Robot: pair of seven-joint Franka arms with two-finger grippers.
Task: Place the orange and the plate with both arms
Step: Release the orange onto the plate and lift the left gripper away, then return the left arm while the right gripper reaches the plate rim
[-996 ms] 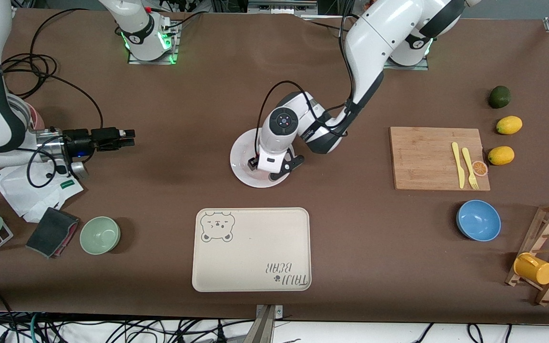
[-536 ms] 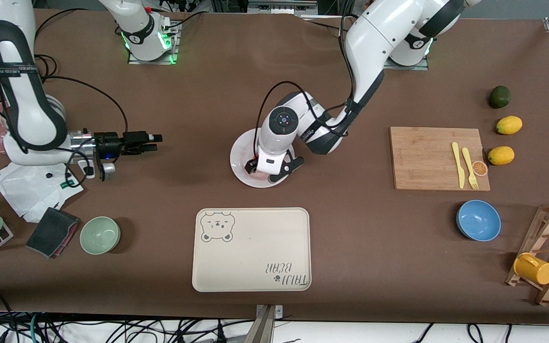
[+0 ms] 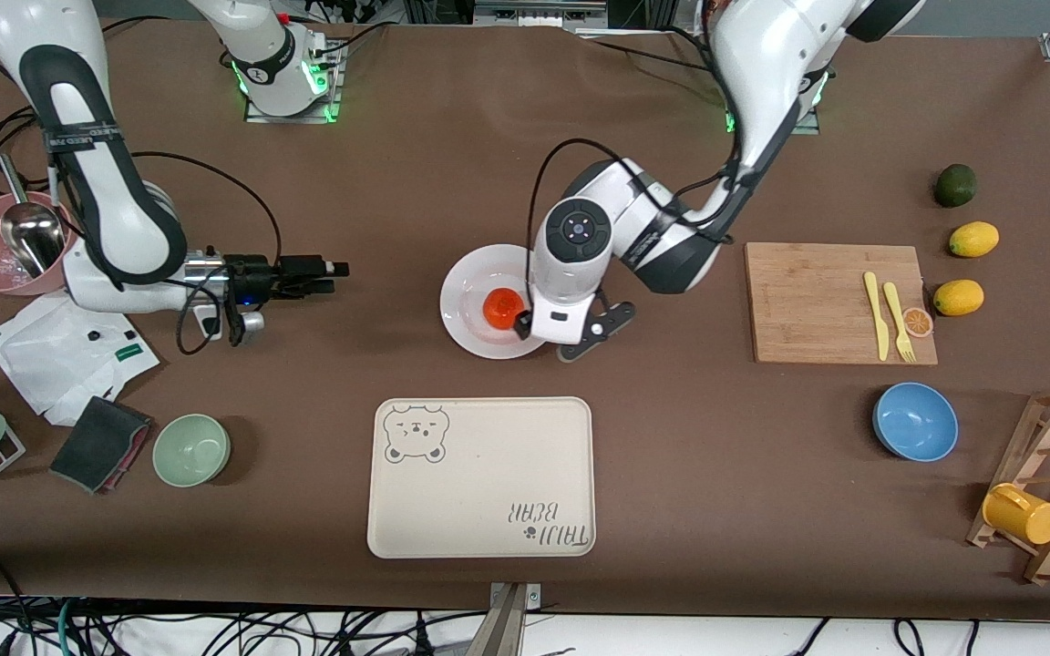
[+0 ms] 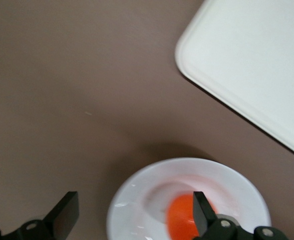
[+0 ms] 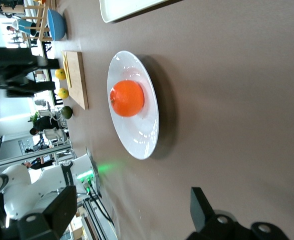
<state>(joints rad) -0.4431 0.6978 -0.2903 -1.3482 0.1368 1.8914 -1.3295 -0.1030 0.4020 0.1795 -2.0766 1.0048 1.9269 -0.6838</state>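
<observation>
— Start with the left gripper (image 3: 550,339). What do you record?

— It hangs over the edge of the plate (image 3: 466,314), on the side toward the left arm's end of the table. Its fingers are spread wide and hold nothing. In the left wrist view one fingertip (image 4: 203,212) shows in front of the orange (image 4: 182,223), the other (image 4: 64,215) stands off over bare table, well clear of the plate (image 4: 136,200).

— And the orange itself?

— The orange (image 3: 503,308) sits in the plate's shallow centre, free of both fingers, just beside the left gripper. The right wrist view confirms it: the orange (image 5: 127,98) rests on the plate (image 5: 141,135), nothing touching it.

— The right gripper?

— The right gripper (image 3: 335,270) is held out level above the table, pointing at the plate from the right arm's end, well apart from it. From the right wrist view its fingers (image 5: 202,207) stand parted, empty.

— Anything noted around the left gripper?

— Below it in the front view, nearer the camera, lies the cream bear tray (image 3: 481,476), bare. Toward the left arm's end sits the wooden cutting board (image 3: 817,302) with a yellow knife (image 3: 873,314) and yellow fork (image 3: 899,321) on it. Nearer the camera than the board stands a blue bowl (image 3: 915,421).
</observation>
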